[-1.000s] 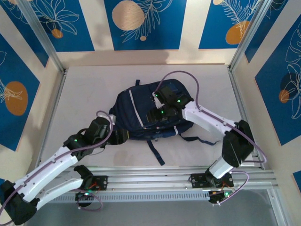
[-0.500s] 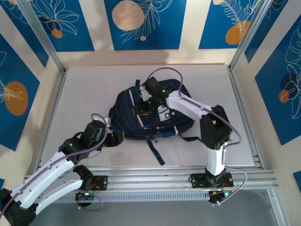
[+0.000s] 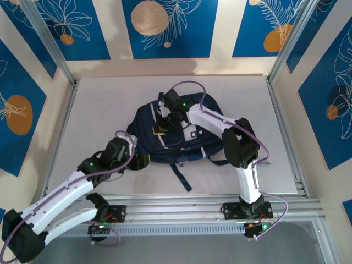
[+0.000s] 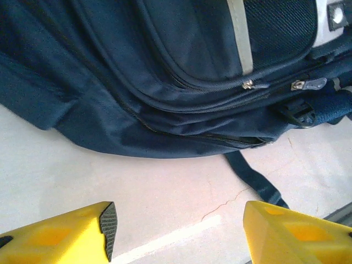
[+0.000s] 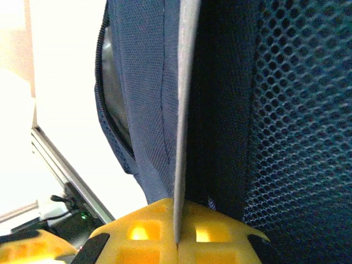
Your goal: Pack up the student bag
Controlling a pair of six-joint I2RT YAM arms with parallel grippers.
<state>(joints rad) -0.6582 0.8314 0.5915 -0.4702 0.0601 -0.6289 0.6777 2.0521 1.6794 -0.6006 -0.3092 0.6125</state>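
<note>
Closely cropped, right end effector (image 5: 176, 242) pinching student bag (image 3: 179, 146) fabric, left end effector (image 4: 177, 226) wide and empty, bag's inside hidden

- The student bag (image 3: 146, 124) fills the middle of the table (image 3: 99, 104); open surface behind and at both sides
- Right gripper (image 5: 177, 242), pinched on the bag's grey stripe (image 5: 184, 110), and its arm (image 3: 212, 120) bar the bag's top
- Left gripper (image 4: 176, 228) gapes at the near edge; a loose strap (image 4: 256, 179) crosses ahead

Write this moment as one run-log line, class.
left gripper: open, beside student bag, not touching | right gripper: shut on student bag
</note>
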